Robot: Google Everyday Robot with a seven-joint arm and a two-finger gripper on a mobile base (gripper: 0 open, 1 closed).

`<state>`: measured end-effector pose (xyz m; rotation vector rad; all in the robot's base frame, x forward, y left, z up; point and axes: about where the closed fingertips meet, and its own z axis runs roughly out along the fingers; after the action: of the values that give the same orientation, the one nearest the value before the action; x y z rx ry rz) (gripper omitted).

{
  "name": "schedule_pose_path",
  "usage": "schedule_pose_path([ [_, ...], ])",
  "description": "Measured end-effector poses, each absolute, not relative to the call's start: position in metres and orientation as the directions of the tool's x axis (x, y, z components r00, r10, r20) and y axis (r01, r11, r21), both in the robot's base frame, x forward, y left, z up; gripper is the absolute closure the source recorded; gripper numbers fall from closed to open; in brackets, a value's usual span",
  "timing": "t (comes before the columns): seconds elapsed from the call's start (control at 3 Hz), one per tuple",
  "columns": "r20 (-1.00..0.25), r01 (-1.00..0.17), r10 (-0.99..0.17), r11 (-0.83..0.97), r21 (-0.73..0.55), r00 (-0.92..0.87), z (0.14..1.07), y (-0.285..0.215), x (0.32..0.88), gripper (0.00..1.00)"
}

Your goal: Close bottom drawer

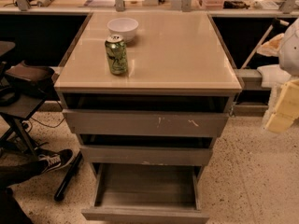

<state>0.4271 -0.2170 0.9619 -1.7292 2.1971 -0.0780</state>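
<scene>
The bottom drawer [145, 214] is the lowest of three grey-brown drawers. It is pulled far out toward me, and its shallow empty box [147, 185] is open to view. Its plain front runs along the lower edge of the view. My gripper [283, 107], pale yellow below a white arm, hangs at the far right edge beside the cabinet. It is well above and to the right of the bottom drawer and touches nothing.
The top drawer [145, 123], with white scratches, and the middle drawer [145, 155] stand slightly out. A green can [116, 54] and a white bowl [123, 28] sit on the cabinet top [177, 55]. A black chair [23, 97] and a person's shoe [53, 160] are at the left.
</scene>
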Motion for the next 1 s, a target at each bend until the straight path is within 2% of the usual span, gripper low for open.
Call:
schedule_pose_path([
  [0.33, -0.307, -0.938, -0.944, 0.206, -0.277, -0.117, 0.936, -0.197, 0.399, 0.00],
  [0.67, -0.432, -0.957, -0.899, 0.180, -0.227, -0.066, 0.868, -0.147, 0.389, 0.00],
  [1.0, -0.504, -0.985, -0.860, 0.146, -0.093, -0.080, 0.760, -0.092, 0.388, 0.00],
])
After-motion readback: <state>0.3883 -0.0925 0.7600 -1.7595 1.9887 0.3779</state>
